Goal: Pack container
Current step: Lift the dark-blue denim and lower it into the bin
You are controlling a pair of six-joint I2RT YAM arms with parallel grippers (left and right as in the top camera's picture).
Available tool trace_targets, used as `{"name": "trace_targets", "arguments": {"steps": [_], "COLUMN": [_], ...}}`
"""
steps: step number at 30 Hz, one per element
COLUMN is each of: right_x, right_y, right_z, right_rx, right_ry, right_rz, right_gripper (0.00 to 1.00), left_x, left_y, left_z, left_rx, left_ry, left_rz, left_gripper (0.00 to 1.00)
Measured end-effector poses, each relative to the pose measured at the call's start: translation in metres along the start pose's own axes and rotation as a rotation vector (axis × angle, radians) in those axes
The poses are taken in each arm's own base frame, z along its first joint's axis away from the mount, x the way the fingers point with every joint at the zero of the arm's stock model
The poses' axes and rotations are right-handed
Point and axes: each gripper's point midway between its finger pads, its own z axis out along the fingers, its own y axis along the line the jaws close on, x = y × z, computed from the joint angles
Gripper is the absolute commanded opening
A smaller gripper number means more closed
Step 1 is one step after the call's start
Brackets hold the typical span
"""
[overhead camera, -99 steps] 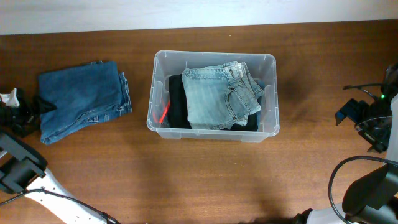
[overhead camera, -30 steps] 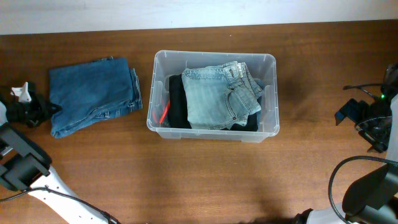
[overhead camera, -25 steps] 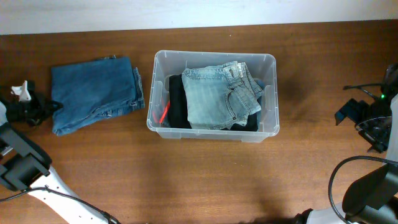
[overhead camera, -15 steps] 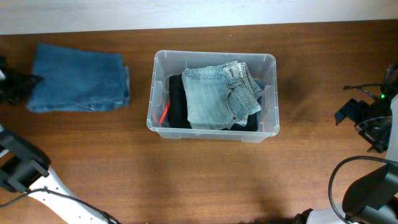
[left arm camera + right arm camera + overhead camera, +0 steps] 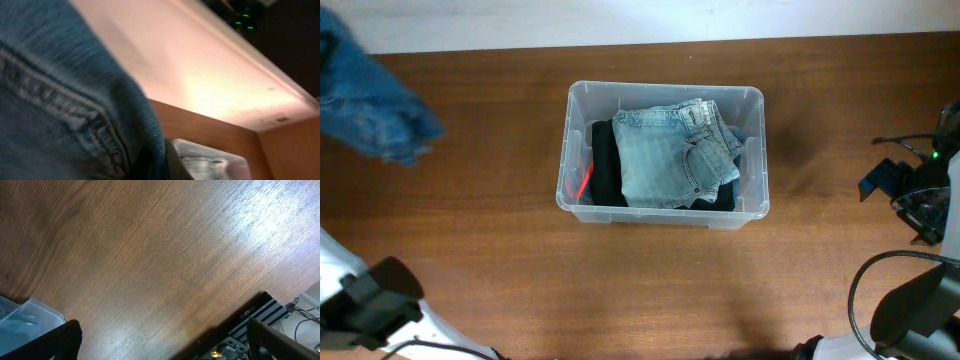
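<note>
Container: we are seeing the large clear rectangular plastic container [image 5: 660, 214] sitting mid-table on the brown wooden table [image 5: 620, 290], well apart from both arms.
Contents: pale blue folded jeans [image 5: 670, 155] are lying over a black garment [image 5: 605, 165].
Left gripper: its jaws are pinching shut on the dark blue denim jeans [image 5: 370, 100], which are hanging blurred at the table's far left; cloth is hiding the fingers.
Right gripper [image 5: 162, 327]: its jaws are standing wide apart over bare wood, holding nothing.
</note>
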Motion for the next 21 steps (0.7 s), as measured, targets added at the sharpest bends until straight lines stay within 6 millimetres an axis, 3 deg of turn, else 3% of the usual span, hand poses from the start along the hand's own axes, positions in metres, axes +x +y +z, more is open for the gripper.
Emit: {"name": "trace_targets", "arguments": {"steps": [5, 8, 10, 16, 21], "right_x": [0.000, 0.000, 0.000, 0.000, 0.000], "right_y": [0.000, 0.000, 0.000, 0.000, 0.000], "right_z": [0.000, 0.000, 0.000, 0.000, 0.000], "right_rx": [0.000, 0.000, 0.001, 0.000, 0.000], "right_ry": [0.000, 0.000, 0.000, 0.000, 0.000], "right_rz": [0.000, 0.000, 0.000, 0.000, 0.000], "right_gripper": [0.98, 0.98, 0.98, 0.98, 0.98], "left_x": [0.027, 0.061, 0.079, 0.131, 0.165], "left_y": [-0.111, -0.188, -0.219, -0.286, -0.322], "left_z": [0.015, 0.028, 0.033, 0.048, 0.054], "left_rx": [0.168, 0.314, 0.376, 0.487, 0.513], "left_ry": [0.069, 0.157, 0.204, 0.323, 0.377], "left_rz": [0.061, 0.121, 0.145, 0.199, 0.252], "left_gripper": [0.01, 0.01, 0.01, 0.01, 0.01]}}
